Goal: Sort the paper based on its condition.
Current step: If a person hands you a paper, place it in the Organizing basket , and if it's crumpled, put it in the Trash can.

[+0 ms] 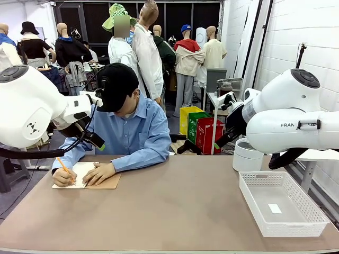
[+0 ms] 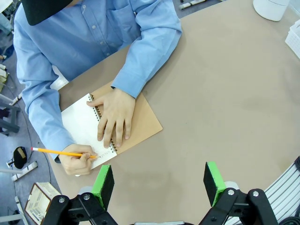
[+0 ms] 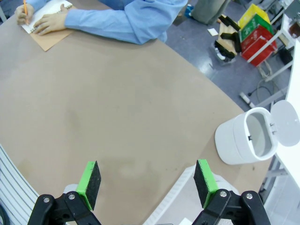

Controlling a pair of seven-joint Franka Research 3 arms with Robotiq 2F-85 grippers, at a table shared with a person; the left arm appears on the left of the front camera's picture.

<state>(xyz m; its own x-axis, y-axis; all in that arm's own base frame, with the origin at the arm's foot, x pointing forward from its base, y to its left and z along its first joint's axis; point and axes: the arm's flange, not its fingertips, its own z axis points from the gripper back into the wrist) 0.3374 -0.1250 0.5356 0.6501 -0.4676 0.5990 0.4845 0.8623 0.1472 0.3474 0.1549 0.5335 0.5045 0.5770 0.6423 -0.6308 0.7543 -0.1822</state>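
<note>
Your left gripper [image 2: 158,183] and right gripper [image 3: 146,182] are both hanging wide open, holding nothing. Sorting isn't happening yet, I'd say: the paper [image 2: 79,124] is sitting far left in the notebook [image 2: 146,125], and the person [image 2: 93,42] is writing on it.

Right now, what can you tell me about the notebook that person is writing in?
The notebook lies flat and open on the tan table, at the far edge in front of the person. A wire spiral runs down its middle. A brown, cardboard-looking cover spreads to one side and a white page to the other. The person's flat hand rests across the spiral, pressing it down, and the writing hand works on the page with an orange pencil.
</note>
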